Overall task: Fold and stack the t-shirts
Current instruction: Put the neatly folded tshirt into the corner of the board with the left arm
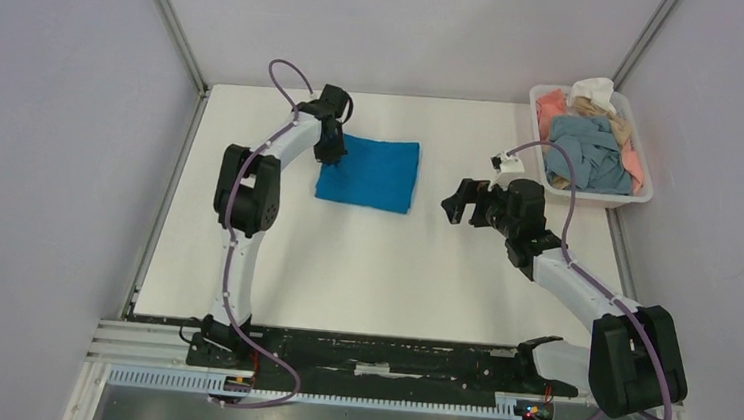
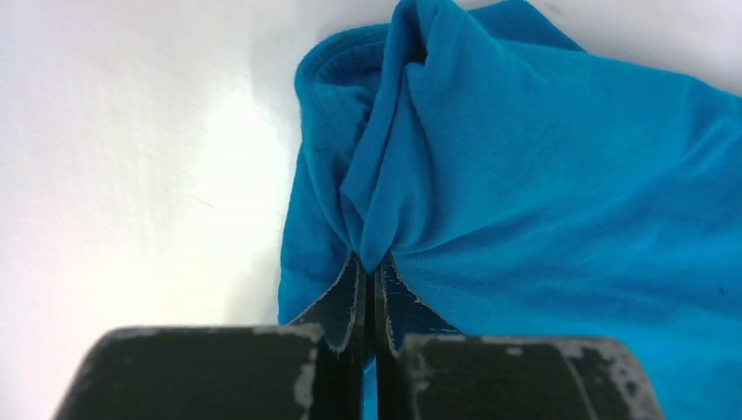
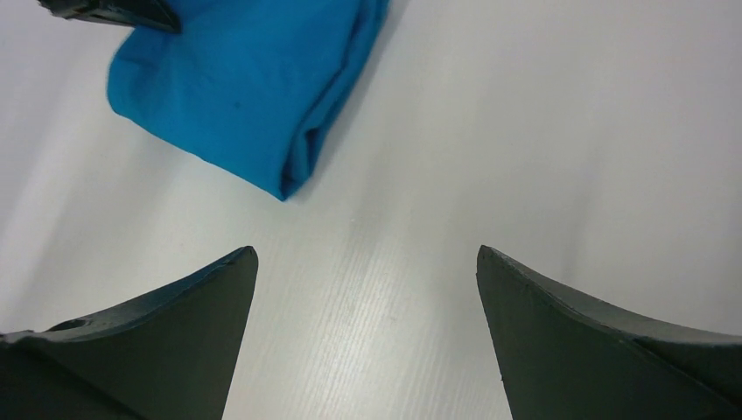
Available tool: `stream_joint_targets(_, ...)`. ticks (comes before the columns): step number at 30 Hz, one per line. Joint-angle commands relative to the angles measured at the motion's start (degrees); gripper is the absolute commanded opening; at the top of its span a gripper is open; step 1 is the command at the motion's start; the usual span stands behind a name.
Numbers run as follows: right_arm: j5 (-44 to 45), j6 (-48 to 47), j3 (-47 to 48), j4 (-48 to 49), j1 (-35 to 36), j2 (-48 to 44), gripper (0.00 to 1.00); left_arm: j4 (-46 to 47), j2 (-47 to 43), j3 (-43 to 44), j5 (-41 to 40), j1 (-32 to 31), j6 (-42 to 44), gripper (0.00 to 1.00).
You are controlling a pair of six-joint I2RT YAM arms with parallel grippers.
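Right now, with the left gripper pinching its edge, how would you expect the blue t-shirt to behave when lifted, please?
Probably floppy: the blue t-shirt bunches into soft pleats where the left gripper is shut on its edge. Its folded layers will likely drape open and unfold. It looks light, and should slide easily on the smooth table.

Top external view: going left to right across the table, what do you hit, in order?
left gripper, shut on the shirt's left edge → blue t-shirt → right gripper, open and holding nothing → white tray holding crumpled shirts
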Motion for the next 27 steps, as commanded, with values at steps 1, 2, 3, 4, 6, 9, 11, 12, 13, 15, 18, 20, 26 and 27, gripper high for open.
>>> stream_joint_targets(1, 6.94, -2.48, -0.27, -1.15, 0.02, -1.63, 0.98, -6.16, 3.09, 9.13, -18.51, 2.77, 11.01, 0.02)
stream_joint_targets(2, 7.80, -2.71, -0.31, -1.36, 0.01, -1.72, 0.98, -6.97, 3.97, 11.51, -20.05, 3.64, 12.19, 0.02)
stream_joint_targets(3, 8.76, -2.83, -0.48, -1.33, 0.02, -2.02, 0.98, -7.52, 4.90, 13.33, -20.80, 4.69, 13.87, 0.02)
stream_joint_targets(4, 9.71, -2.86, -0.68, -1.29, 0.03, -2.24, 0.98, -7.42, 5.52, 14.39, -21.09, 5.84, 15.17, 0.02)
stream_joint_targets(6, 11.60, -2.98, -0.79, -1.30, 0.03, -2.53, 0.98, -7.08, 6.96, 16.61, -20.68, 8.28, 17.33, 0.02)
stream_joint_targets(9, 14.62, -3.44, -0.88, -1.28, 0.03, -2.43, 0.98, -5.66, 9.01, 19.66, -19.59, 12.13, 19.08, 0.02)
stream_joint_targets(11, 15.92, -3.42, -0.97, -1.26, 0.03, -1.96, 0.98, -4.10, 10.63, 21.77, -19.52, 14.49, 21.28, 0.02)
stream_joint_targets(12, 16.21, -3.52, -0.97, -1.16, 0.03, -1.76, 0.98, -3.35, 11.68, 23.18, -19.10, 15.54, 23.20, 0.02)
stream_joint_targets(13, 16.52, -3.54, -1.00, -0.96, 0.02, -1.51, 0.98, -2.50, 12.89, 24.59, -19.01, 16.54, 25.15, 0.02)
stream_joint_targets(15, 16.92, -3.64, -0.97, 0.00, 0.03, -0.76, 0.98, -0.85, 15.04, 27.81, -20.36, 17.76, 27.53, 0.02)
stream_joint_targets(18, 18.99, -3.94, -0.04, -0.07, 0.03, 1.02, 0.98, 0.31, 18.27, 32.83, -19.23, 22.08, 27.88, 0.02)
stream_joint_targets(20, 19.59, -3.64, 0.14, -0.34, 0.03, 1.76, 0.98, 0.44, 19.78, 36.41, -16.14, 24.50, 27.16, 0.02)
stream_joint_targets(26, 17.64, -3.00, 0.82, 0.35, 0.03, 4.45, 0.98, 10.75, 20.20, 34.87, -12.64, 27.52, 28.34, 0.02)
stream_joint_targets(27, 17.29, -2.98, 0.87, 0.30, -0.04, 4.81, 0.98, 12.67, 20.70, 34.97, -12.73, 27.53, 29.96, 0.02)
